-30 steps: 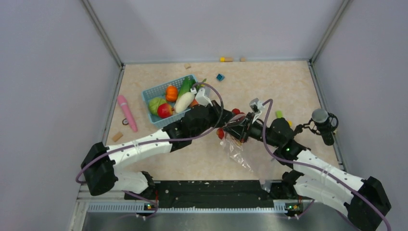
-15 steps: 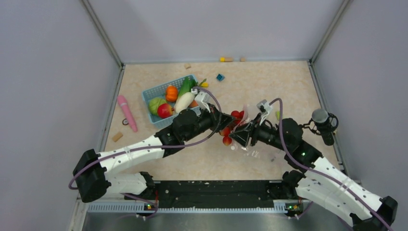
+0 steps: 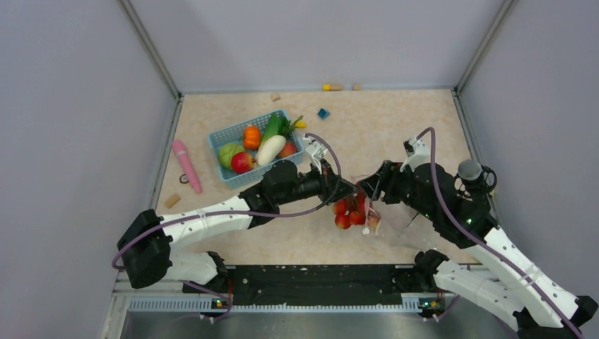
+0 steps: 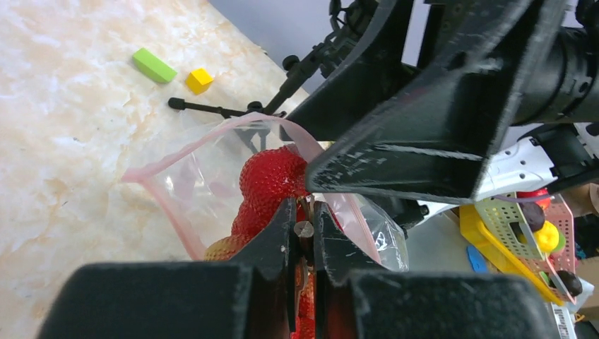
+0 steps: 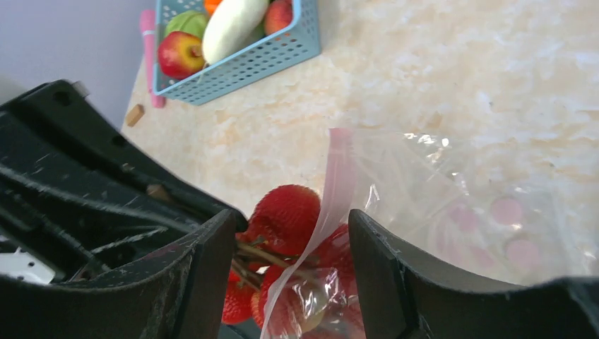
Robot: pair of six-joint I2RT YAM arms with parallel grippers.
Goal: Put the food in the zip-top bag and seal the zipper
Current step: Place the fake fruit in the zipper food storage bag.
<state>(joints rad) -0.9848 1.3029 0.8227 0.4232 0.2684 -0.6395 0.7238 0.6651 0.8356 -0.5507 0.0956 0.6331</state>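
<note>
The left fingers (image 3: 344, 192) are clenched on the stems of the cherries (image 3: 350, 210), and the bunch hangs down from them at the mouth of the bag (image 3: 399, 229). The right fingers (image 3: 368, 191) meet them tip to tip and are spread apart, with the zipper (image 5: 332, 176) rising between them; I cannot tell whether they bear on the plastic. In the left wrist view the zipper arches over the top cherry. In the right wrist view the lower cherries show through the plastic, so the bunch looks partly in. From the mouth the bag runs away from the left fingers, toward the right arm, and lies slack on the tabletop (image 3: 367, 127). The coming move probably needs the bunch carried further that way before it is let go. The cherries are all the bag holds. Well apart on the left, the basket (image 3: 219, 138) holds the radish (image 3: 270, 150), an orange, leafy greens, and red and green fruits
</note>
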